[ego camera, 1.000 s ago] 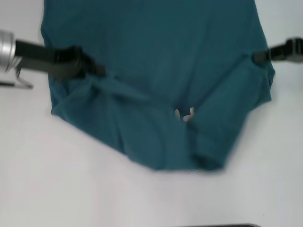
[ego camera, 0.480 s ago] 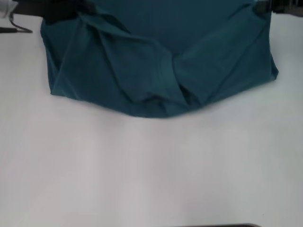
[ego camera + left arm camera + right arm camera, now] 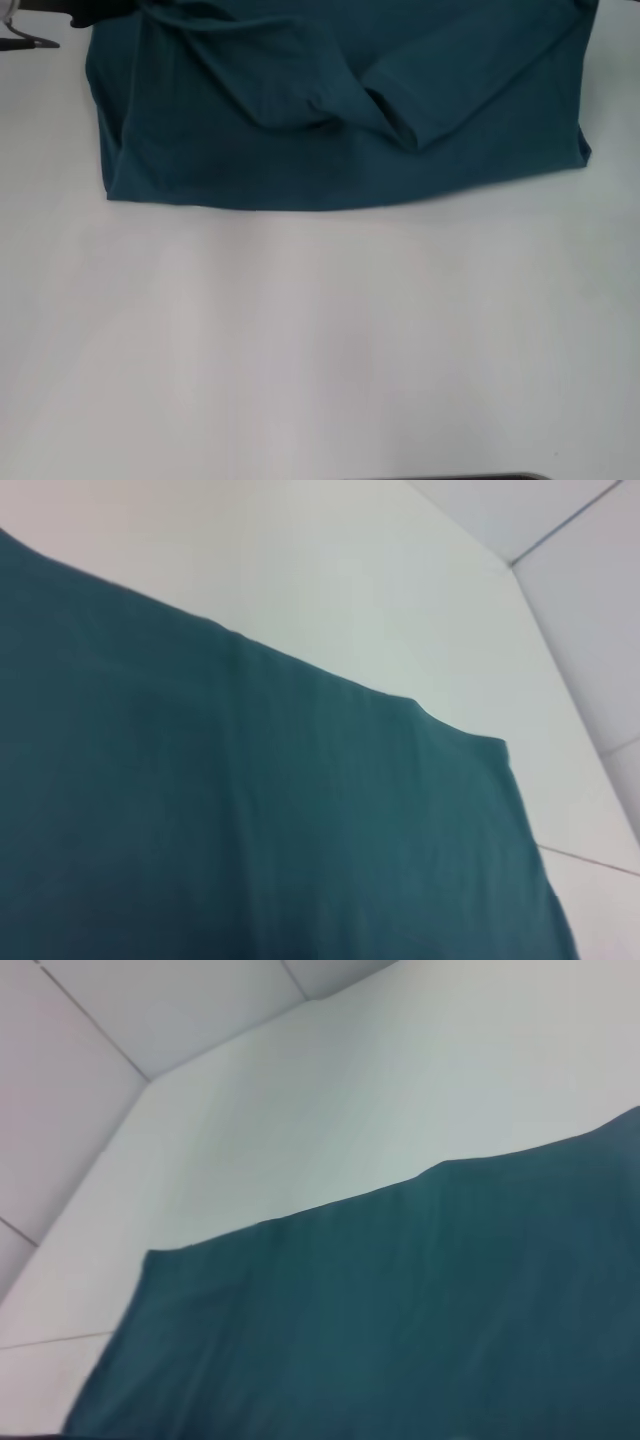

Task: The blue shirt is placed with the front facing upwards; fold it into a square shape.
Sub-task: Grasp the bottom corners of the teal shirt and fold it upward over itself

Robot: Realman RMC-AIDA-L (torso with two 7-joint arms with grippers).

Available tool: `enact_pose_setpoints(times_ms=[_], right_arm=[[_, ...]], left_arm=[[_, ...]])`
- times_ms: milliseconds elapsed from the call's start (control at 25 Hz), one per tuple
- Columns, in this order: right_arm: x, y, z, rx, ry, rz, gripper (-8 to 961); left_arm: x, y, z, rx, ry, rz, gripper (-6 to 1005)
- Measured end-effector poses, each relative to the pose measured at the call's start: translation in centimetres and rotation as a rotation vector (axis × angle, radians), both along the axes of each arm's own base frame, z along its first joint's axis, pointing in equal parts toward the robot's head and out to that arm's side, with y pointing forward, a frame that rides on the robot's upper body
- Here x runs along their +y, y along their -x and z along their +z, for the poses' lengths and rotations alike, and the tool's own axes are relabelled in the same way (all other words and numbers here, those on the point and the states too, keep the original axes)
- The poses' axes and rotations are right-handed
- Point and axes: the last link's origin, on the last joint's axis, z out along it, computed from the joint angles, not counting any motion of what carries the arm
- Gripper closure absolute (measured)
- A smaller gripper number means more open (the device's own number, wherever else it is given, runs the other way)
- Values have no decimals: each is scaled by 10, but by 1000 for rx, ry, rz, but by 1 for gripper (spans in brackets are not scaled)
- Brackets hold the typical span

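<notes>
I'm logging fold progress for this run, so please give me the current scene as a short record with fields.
item: blue shirt, dark teal
surface: white table
shirt position: far part of the table, running past the head view's top edge
near edge: fairly straight fold line
top layer: creased, with a sleeve lying on it
left gripper: top left edge of the head view, at the shirt's corner
right gripper: not in view
</notes>
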Motion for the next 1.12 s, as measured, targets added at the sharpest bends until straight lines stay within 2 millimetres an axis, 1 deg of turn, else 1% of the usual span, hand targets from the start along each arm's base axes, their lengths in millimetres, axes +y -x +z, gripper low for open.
enact_pose_setpoints(times_ms=[240, 480, 720, 880, 1000, 1120], right_arm=[[16, 10, -12, -93, -15, 23, 938], [32, 13, -23, -153, -55, 25, 938], [40, 15, -32, -202, -67, 50, 938], [46, 16, -33, -228, -97, 47, 937], [48, 15, -34, -256, -108, 50, 937], [49, 14, -39, -282, -113, 51, 937]], left_arm=[[9, -2, 2, 21, -53, -1, 966], [15, -4, 3, 34, -74, -6, 966], [20, -8, -9, 42, -69, -3, 965], [24, -13, -15, 60, -77, -13, 965], [26, -16, -15, 66, -81, -18, 965], [27, -14, -15, 63, -88, -6, 965]])
